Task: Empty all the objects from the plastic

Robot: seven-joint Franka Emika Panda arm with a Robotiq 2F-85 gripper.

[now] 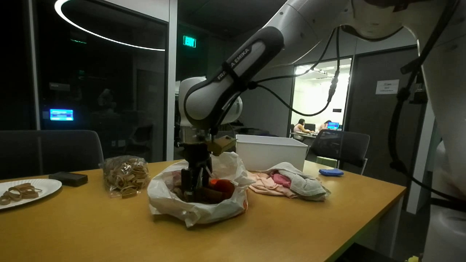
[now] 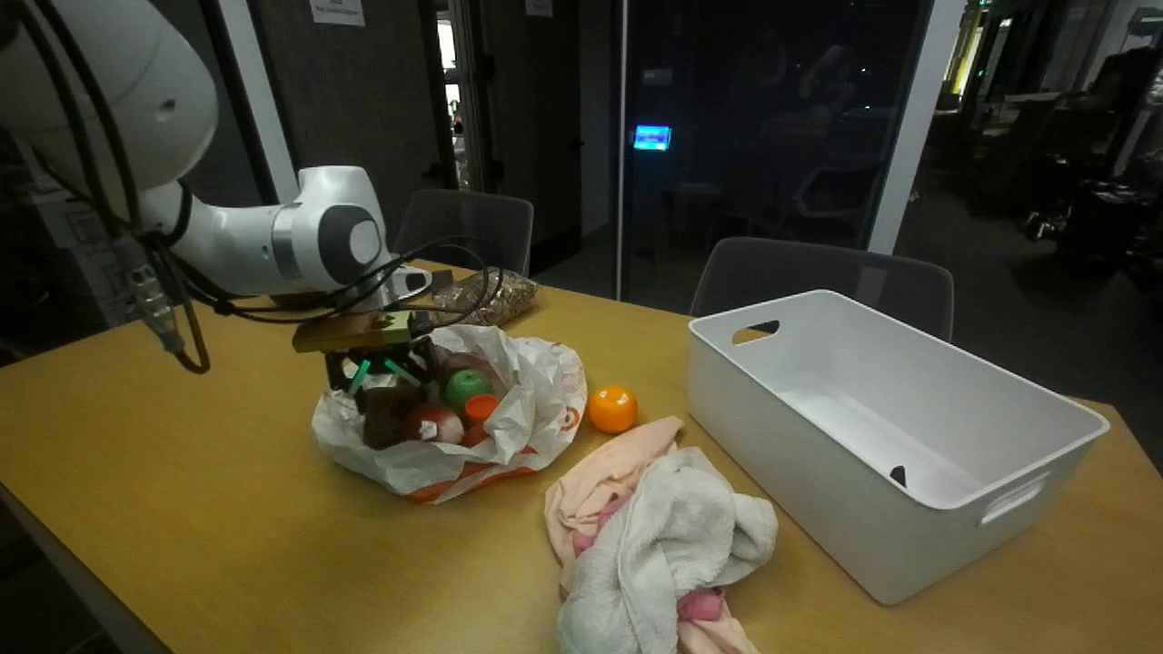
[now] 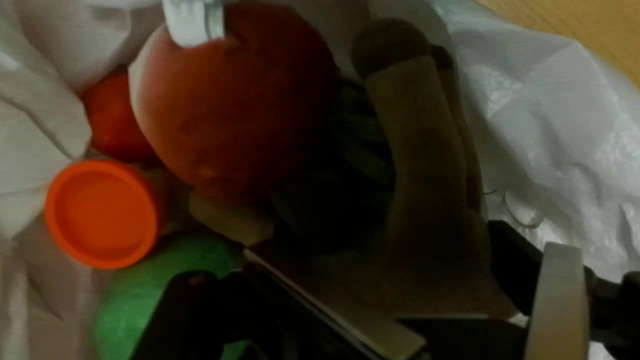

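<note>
Brown plush (image 3: 430,200) sits in the gap between spread fingers (image 3: 557,300)

The gripper (image 3: 407,280) points down into the plastic bag (image 2: 550,386), its fingers parted, and the body of the brown plush lies right there between them! Are they touching it? Too dark to tell, and no squeeze shows.

Here's what the coming move turns on: a long brown limb (image 3: 415,115) runs out from the gap toward the top of the wrist view, so the toy's length lies across the way the fingers would close. A straight pinch over the body looks right to me, with little or no turning.

Just beyond, beside that limb, sits the reddish plush (image 3: 235,110). Next comes the orange-red cap (image 3: 102,214), and the green ball (image 3: 140,285) is tucked close behind one finger, partly hidden by it; that one could get nudged in the close. Round them all rises the crumpled bag, and a loose fold might ride up with the lift.

Outside on the table (image 2: 273,509), the orange ball (image 2: 613,410) rests just beside the bag, the cloths (image 2: 672,536) lie in a heap near it, and beside them stands the white bin (image 2: 781,481), well apart from the fingers.
</note>
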